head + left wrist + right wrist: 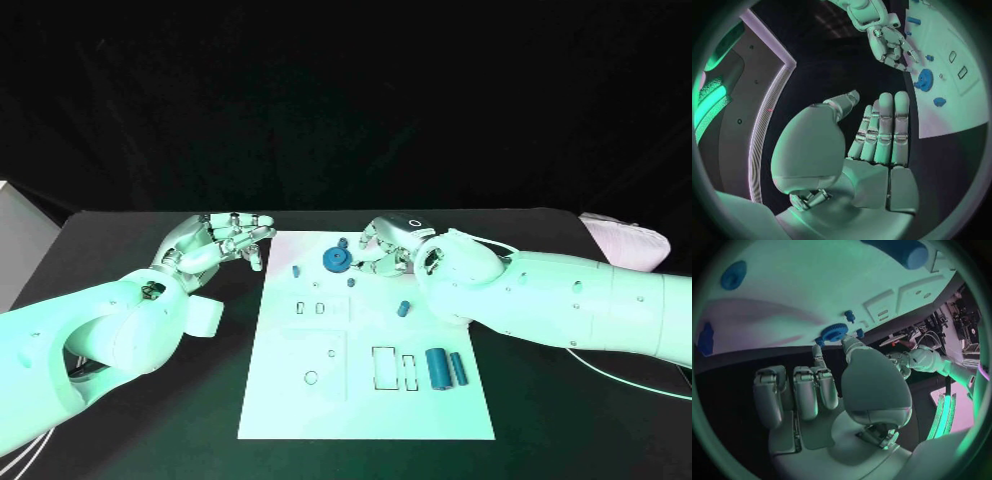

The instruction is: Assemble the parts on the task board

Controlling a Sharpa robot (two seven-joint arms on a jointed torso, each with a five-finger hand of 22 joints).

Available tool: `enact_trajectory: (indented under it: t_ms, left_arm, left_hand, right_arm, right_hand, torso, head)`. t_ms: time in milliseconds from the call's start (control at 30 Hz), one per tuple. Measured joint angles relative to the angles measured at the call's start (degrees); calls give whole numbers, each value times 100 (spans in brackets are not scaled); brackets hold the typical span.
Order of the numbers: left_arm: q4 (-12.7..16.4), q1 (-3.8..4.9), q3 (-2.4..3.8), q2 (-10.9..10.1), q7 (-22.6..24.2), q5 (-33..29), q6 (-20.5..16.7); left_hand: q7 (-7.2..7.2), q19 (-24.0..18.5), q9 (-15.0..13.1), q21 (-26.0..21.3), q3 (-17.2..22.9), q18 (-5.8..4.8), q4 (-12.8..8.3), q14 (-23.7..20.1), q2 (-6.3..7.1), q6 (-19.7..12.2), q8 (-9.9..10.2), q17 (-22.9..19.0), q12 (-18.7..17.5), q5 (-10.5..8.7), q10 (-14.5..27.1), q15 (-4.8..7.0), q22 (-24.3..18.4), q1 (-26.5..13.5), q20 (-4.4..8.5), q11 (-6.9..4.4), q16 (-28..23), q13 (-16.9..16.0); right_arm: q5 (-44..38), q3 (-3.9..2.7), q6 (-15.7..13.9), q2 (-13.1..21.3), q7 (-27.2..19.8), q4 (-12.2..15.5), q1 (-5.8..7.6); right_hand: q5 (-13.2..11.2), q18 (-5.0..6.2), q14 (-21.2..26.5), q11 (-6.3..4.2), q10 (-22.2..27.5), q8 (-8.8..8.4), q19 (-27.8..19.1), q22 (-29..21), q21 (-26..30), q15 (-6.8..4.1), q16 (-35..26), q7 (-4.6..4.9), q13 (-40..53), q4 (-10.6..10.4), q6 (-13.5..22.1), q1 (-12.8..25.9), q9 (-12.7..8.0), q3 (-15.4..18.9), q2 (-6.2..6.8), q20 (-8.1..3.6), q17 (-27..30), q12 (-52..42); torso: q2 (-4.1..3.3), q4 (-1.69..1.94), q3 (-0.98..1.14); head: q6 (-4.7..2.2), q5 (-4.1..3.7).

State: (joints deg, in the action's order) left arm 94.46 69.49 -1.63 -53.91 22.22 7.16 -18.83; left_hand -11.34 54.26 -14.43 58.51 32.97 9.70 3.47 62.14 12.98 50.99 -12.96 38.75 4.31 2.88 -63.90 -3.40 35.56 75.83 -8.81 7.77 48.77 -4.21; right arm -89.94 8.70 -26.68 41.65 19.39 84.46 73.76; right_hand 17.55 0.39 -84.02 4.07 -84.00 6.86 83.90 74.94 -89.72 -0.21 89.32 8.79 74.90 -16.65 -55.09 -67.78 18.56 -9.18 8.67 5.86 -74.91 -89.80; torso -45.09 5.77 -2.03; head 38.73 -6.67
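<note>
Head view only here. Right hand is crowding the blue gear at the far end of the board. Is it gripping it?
Observer: In the right wrist view, two fingers of the right hand end at the blue gear rim. Can't tell if they grip it.
Operator: Gear lifted?
Observer: In the left wrist view it looks flat on the task board.
Operator: Left palm?
Observer: The left hand holds nothing, palm bare, fingers straight.

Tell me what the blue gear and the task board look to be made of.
Blue gear: likely moulded or printed plastic, matte, evenly blue, with crisp teeth showing in the right wrist view. Task board: a thin, flat white plate with cut-out slots, smooth with a faint sheen; probably plastic, though painted metal cannot be ruled out.
</note>
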Motion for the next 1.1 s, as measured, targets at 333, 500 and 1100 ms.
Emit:
enact_trajectory:
  t_ms: [333,500,1100]
  left_arm:
    - [-32,0,0,-2,0,0,0]
    - [-65,0,0,11,3,0,0]
    - [-131,-1,0,80,8,-1,20]
  left_hand:
    - [0,-22,-11,29,0,0,0,-42,0,0,0,-13,0,0,0,0,16,0,-22,0,28,0]
    - [0,-22,-13,29,0,-1,0,-42,0,0,0,-13,0,0,0,0,16,0,-22,0,28,0]
    - [0,-43,-27,28,16,0,-16,-42,0,0,0,-20,24,0,0,-1,22,0,0,0,27,-13]
  right_arm:
    - [636,-34,-552,670,-471,320,218]
    - [1497,-35,-609,1055,-1078,240,322]
    - [2756,16,-208,1752,-2532,-428,136]
  right_hand:
    - [-119,0,0,0,0,0,0,-1,3,0,0,-19,4,103,-19,-552,-45,-315,37,0,0,0]
    - [-216,0,0,0,0,-26,0,-1,3,0,-44,-19,4,286,-19,-986,-79,-542,107,0,0,29]
    - [-631,0,0,62,-7,-201,21,-3,3,41,-44,111,3,480,196,-1352,-177,-446,447,21,1,112]
  torso:
    - [7,-10,7]
    - [18,-20,11]
    - [30,-71,76]
  head:
    - [-64,-33]
    - [-88,-53]
    - [-87,-113]
